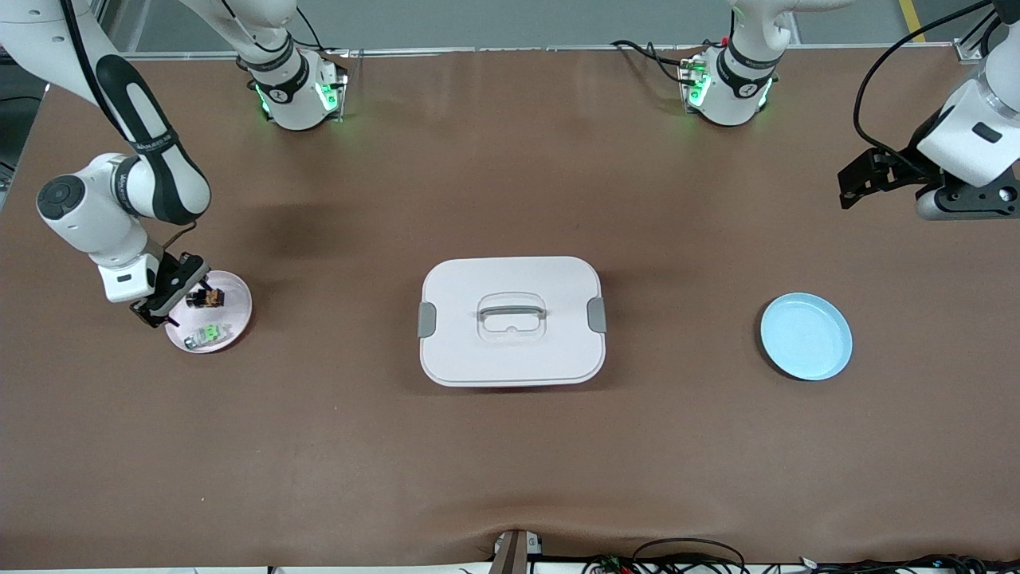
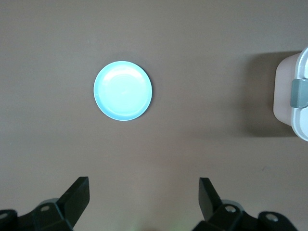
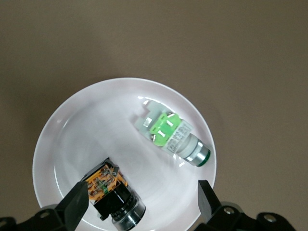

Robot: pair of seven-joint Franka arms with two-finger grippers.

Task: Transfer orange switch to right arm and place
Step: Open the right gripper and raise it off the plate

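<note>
Lowest in your front view sits the lidded white box (image 1: 511, 320). Your right pincer (image 1: 163, 296) hangs released over the pink plate (image 1: 239, 307), fingers straddling the orange switch (image 1: 206, 299), apparently ready to grasp. Left pincer (image 1: 865, 180) waits released above the table (image 1: 510, 446).

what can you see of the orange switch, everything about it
The orange switch is a small black blocky component with an orange centre showing metal contacts, ending in a round silvery collar. It lies on its side in the pale pink plate, apart from the green switch beside it. The right end effector hovers just above it, fingers open astride it, not yet gripping.
</note>
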